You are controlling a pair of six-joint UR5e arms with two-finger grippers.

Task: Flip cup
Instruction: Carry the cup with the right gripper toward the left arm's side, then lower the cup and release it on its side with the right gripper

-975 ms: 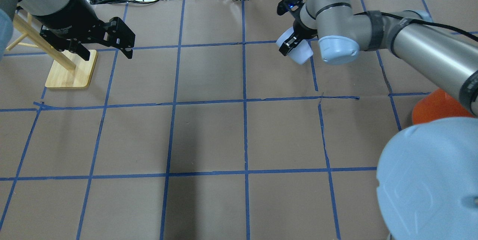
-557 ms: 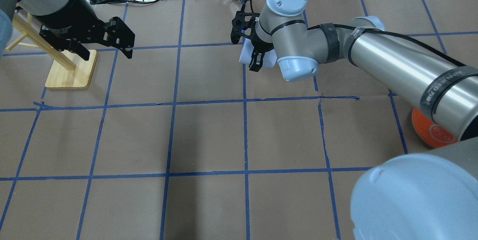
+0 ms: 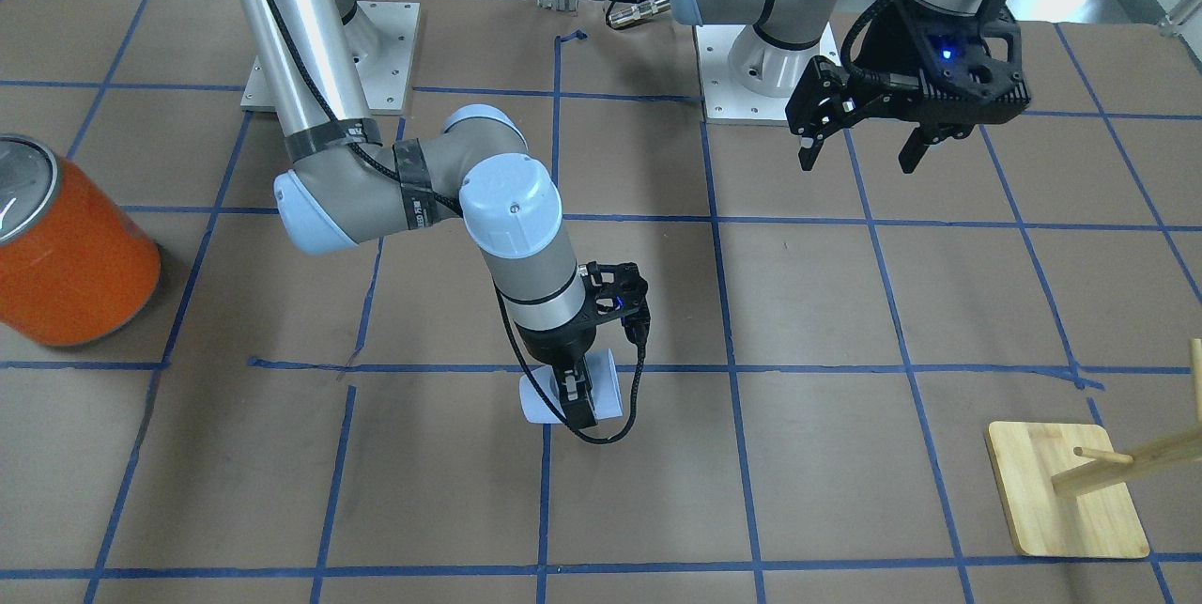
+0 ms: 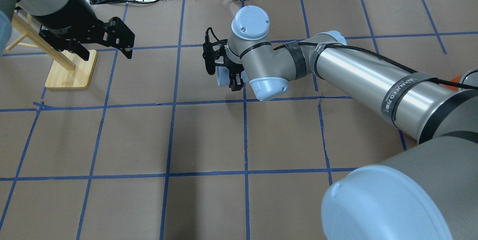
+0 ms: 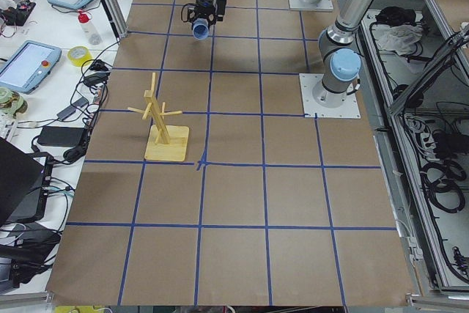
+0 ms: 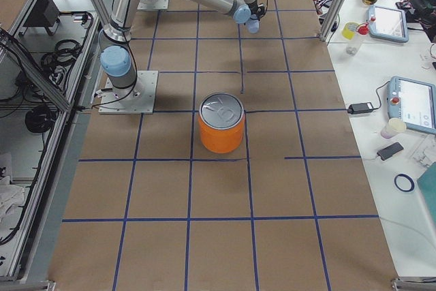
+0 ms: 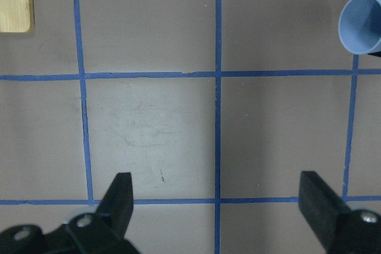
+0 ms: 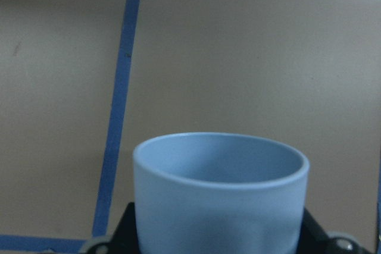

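Where the brown-papered table point(image 3: 845, 303) runs closest to the robot's bases, the left gripper point(image 3: 857, 159) is held above the surface, its jaws spread wide with nothing between them. Farther out, toward the robot's right, an orange can point(image 3: 75, 256) with a silver top is stood upright on the paper. Beyond that, near the table's middle, the cup point(image 3: 537, 405) is clamped between the jaws of the right gripper point(image 3: 575, 397). It is turned on its side, its open mouth faced toward the robot's left, just by a crossing of blue tape lines. It does not touch the paper. Farthest out, on the robot's left, a wooden peg stand point(image 3: 1061, 491) is set on its flat base.
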